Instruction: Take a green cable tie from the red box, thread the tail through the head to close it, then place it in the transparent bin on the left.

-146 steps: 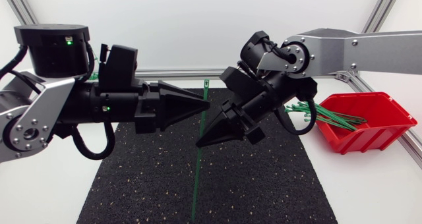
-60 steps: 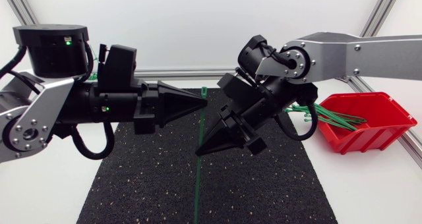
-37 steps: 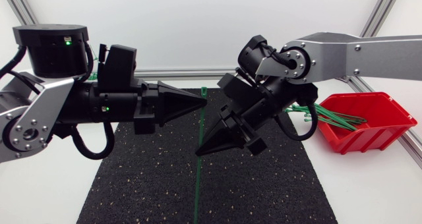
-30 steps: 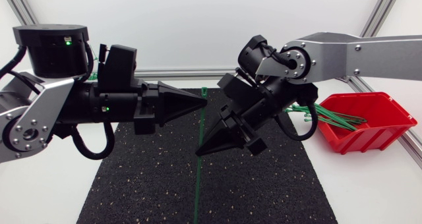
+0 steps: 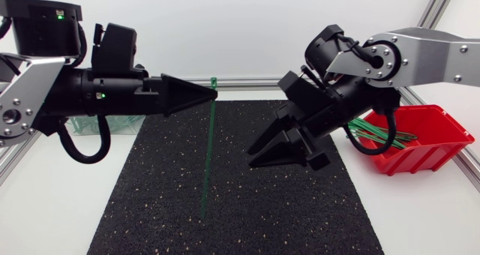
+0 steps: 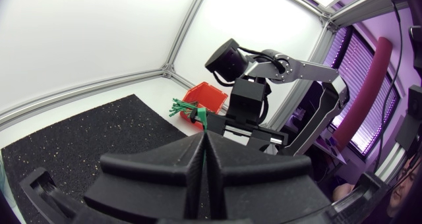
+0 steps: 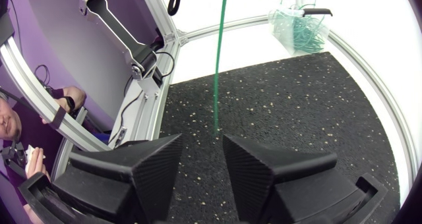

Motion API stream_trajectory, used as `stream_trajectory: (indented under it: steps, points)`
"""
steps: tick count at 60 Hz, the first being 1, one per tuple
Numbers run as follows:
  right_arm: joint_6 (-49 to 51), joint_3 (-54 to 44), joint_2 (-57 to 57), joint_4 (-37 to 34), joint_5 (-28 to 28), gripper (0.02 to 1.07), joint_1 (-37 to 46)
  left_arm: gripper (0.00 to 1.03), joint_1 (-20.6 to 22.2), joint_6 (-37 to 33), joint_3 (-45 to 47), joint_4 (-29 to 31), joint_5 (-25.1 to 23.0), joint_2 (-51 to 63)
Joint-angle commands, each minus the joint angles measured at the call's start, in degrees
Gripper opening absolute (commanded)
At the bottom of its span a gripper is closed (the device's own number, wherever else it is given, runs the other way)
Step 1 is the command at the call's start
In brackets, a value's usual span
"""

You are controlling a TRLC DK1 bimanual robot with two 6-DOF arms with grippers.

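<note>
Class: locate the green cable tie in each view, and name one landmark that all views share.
Head view: the cable tie hangs from the left gripper, mid-picture.
Left wrist view: the cable tie shows only its short end, just ahead of the gripper's tip.
Right wrist view: the cable tie hangs ahead of the right gripper.
Shared landmark: the black mat.

Head view from the front, looking slightly down across the table; wrist views close, facing each other; all share cable tie (image 5: 209, 146).
</note>
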State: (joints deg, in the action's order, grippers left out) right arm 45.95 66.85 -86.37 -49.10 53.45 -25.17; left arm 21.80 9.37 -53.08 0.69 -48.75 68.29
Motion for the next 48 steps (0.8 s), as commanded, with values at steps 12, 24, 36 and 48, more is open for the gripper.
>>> stream_trajectory:
  steps: [12,24,36,48]
  points:
    - [0.9,-5.2,6.0,5.2,-12.7,0.95,0.0,0.03,-6.9,1.1,-5.2,5.2,-4.9,2.2]
    - [1.7,-11.5,9.7,20.7,-26.2,0.95,-5.1,0.03,-9.2,1.4,-7.7,9.4,-8.6,7.2]
    - [5.5,-15.4,11.9,30.3,-39.0,0.95,-11.7,0.03,-11.4,9.6,-9.4,9.9,-12.9,10.9]
    - [11.7,-18.5,11.9,40.9,-49.0,0.95,-16.8,0.03,-12.7,11.4,-11.6,12.8,-12.9,14.2]
